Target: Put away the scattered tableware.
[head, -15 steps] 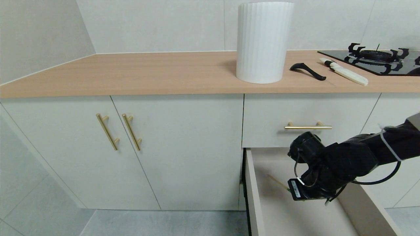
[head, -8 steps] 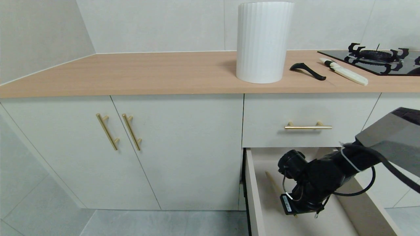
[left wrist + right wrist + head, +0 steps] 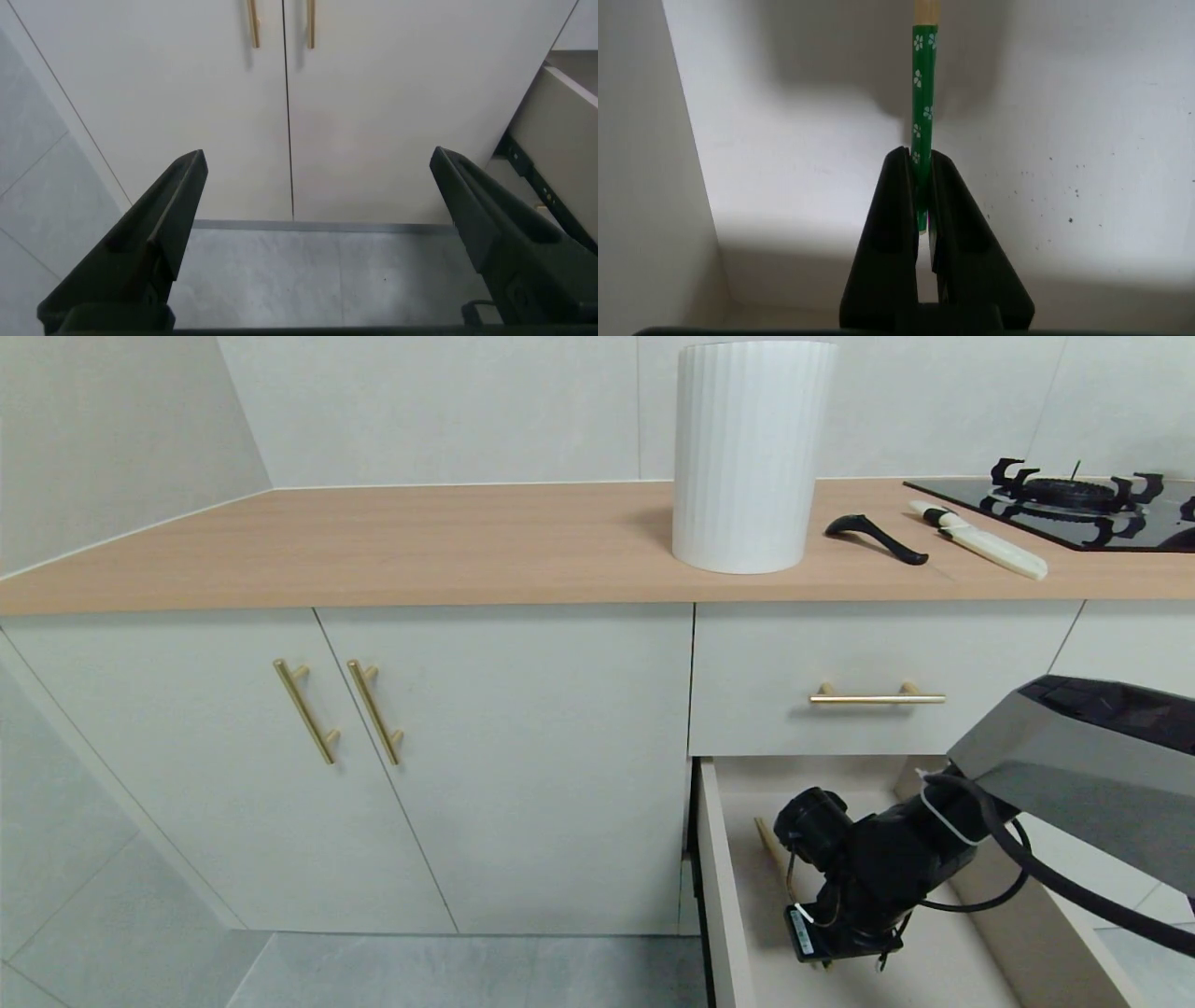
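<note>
— Kitchen cupboards, pale and plain, with one drawer point(image 3: 721, 887) pulled open down low. What is the right end effector point(image 3: 920, 201) doing?

— It is down inside that drawer. Its two black fingers point(image 3: 895, 215) are pinched tight on a chopstick point(image 3: 922, 84), on the green end with the little white flowers. The bare wood end pokes out ahead, toward the back of the drawer.

— Is the chopstick lying down yet?

— It is low over the drawer floor, but I cannot tell if it touches.

— Will it be hard to handle?

— I think it is very light, thin and stiff. It is smooth too, so it could twist or slip in the pinch, and it may roll once let go. Holding it near one end lets the long part swing, so a grip nearer the middle would be steadier.

— And the left end effector point(image 3: 318, 163)?

— Its fingers are spread wide with nothing between them. It hangs in front of the cupboard doors point(image 3: 285, 93), over the grey floor.

— Anything else to put away?

— Up on the bench point(image 3: 373, 541) a white knife point(image 3: 980, 539) and a black tool point(image 3: 876, 539) lie side by side. The knife looks stiff and should be picked up by its handle.
</note>
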Motion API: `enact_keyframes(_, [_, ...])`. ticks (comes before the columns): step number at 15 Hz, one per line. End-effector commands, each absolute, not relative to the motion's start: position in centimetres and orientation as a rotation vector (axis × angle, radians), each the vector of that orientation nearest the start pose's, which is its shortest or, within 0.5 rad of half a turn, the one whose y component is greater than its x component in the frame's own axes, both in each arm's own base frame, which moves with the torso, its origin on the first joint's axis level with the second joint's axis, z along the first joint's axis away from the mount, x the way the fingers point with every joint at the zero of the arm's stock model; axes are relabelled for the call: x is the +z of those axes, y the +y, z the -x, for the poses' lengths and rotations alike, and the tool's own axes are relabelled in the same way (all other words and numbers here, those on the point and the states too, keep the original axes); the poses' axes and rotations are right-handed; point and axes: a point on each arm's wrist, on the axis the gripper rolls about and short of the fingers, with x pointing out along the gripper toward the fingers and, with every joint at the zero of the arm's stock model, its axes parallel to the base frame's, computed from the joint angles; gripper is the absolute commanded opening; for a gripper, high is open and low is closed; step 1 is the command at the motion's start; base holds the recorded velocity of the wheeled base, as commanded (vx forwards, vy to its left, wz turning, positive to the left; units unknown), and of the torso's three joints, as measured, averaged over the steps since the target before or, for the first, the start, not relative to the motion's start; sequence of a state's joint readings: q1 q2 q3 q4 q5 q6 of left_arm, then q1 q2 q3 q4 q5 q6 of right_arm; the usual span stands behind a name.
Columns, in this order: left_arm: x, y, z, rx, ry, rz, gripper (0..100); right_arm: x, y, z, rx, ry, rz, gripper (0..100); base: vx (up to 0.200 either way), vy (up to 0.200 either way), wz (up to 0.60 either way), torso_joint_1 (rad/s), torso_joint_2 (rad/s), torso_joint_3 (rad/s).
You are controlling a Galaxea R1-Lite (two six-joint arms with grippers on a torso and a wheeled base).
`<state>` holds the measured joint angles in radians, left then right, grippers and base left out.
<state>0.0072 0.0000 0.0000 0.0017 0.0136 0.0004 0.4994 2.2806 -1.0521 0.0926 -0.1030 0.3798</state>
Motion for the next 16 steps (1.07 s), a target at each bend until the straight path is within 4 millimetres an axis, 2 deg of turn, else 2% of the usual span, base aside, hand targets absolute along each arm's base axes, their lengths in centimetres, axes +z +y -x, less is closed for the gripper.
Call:
enact_keyframes(1, [7.5, 0.0, 2.3, 0.021, 0.003, 0.0, 100, -1.2, 16.6, -30.9, 0.09, 1.302, 0.071, 0, 0.0, 0.0, 0.0, 0.0, 0.0, 0.0])
enact_keyframes(2, [7.5, 0.0, 2.3, 0.021, 0.003, 0.0, 100, -1.1, 16.6, -30.9, 0.09, 1.3, 0.068, 0, 0.0, 0.0, 0.0, 0.0, 0.0, 0.0])
enact_keyframes(3, [7.5, 0.0, 2.3, 0.021, 0.003, -0.002, 100, -1.1, 16.6, -30.9, 0.09, 1.298, 0.068, 100, 0.0, 0.0, 0.0, 0.0, 0.0, 0.0])
enact_keyframes(8, [7.5, 0.0, 2.3, 0.021, 0.003, 0.0, 100, -0.9, 16.6, -31.0, 0.093, 1.289, 0.064, 100, 0.0, 0.0, 0.0, 0.0, 0.0, 0.0])
enact_keyframes(11, [7.5, 0.0, 2.3, 0.021, 0.003, 0.0, 100, 1.3, 16.4, -30.6, 0.103, 1.245, 0.044, 100, 0.0, 0.0, 0.0, 0.0, 0.0, 0.0])
enact_keyframes(12, [7.5, 0.0, 2.3, 0.021, 0.003, -0.002, 100, 2.3, 16.3, -30.3, 0.108, 1.221, 0.034, 100, 0.0, 0.0, 0.0, 0.0, 0.0, 0.0])
enact_keyframes(14, [7.5, 0.0, 2.3, 0.021, 0.003, -0.002, 100, 7.0, 15.5, -29.2, 0.128, 1.106, -0.01, 100, 0.0, 0.0, 0.0, 0.0, 0.0, 0.0])
enact_keyframes(16, [7.5, 0.0, 2.3, 0.021, 0.003, 0.0, 100, 11.9, 13.8, -27.9, 0.13, 0.968, -0.069, 100, 0.0, 0.0, 0.0, 0.0, 0.0, 0.0])
